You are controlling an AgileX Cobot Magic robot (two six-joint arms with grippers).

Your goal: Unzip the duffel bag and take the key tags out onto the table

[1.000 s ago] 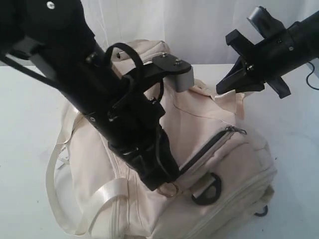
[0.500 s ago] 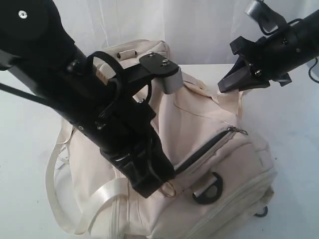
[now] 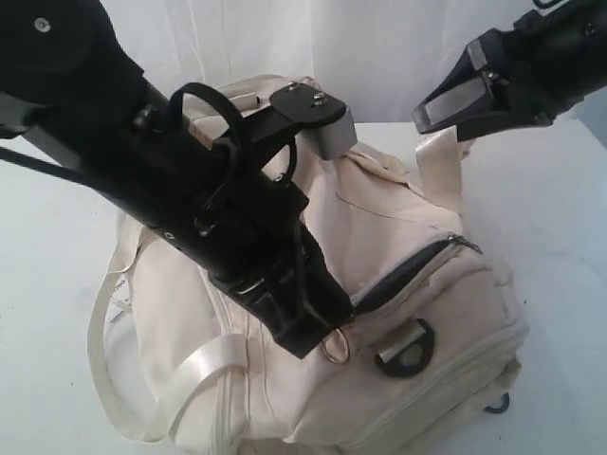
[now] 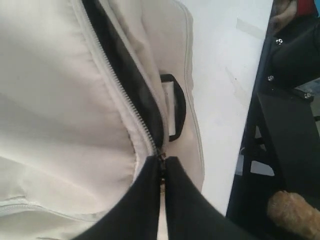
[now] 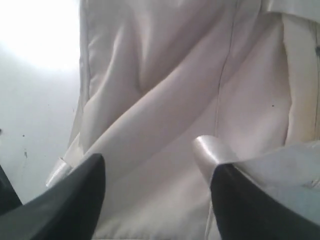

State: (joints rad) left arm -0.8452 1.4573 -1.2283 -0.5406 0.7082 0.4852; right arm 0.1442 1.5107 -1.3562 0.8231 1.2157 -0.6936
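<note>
Step in hand: unzipping the duffel bag [image 3: 408,218]; the zipper stands partly open, with a dark slot of lining [image 3: 403,275] showing along the top panel.
Left gripper [image 4: 162,162]: closed narrow, pinching the zipper pull [image 4: 161,156] right at the slider, low on the bag's near side beside the black D-ring [image 3: 408,346].
Right gripper [image 5: 157,165]: jaws spread wide with nothing between them, hanging above the far end of the bag; a satin strap [image 3: 438,161] lies against one finger (touching it, not gripped, as far as its wrist view shows).
Key tags: not visible in any view; most likely inside the bag, under the lining.
Bag: slumped on the white table [image 3: 560,209], soft and creased, so it will probably drag along with the pull rather than resist it.
Doing it well: keep the pull in line with the zipper teeth, not lifted off them, and draw steadily so the slider does not bite the loose fabric at the seam.
Help from the other arm: the bag wants an anchor; pressing or pinching cloth near the far end would keep the track taut.
Risk: the pinch is small and could slip off the pull if the slider jams.
Progress: early; the mouth looks too narrow yet for reaching in.
</note>
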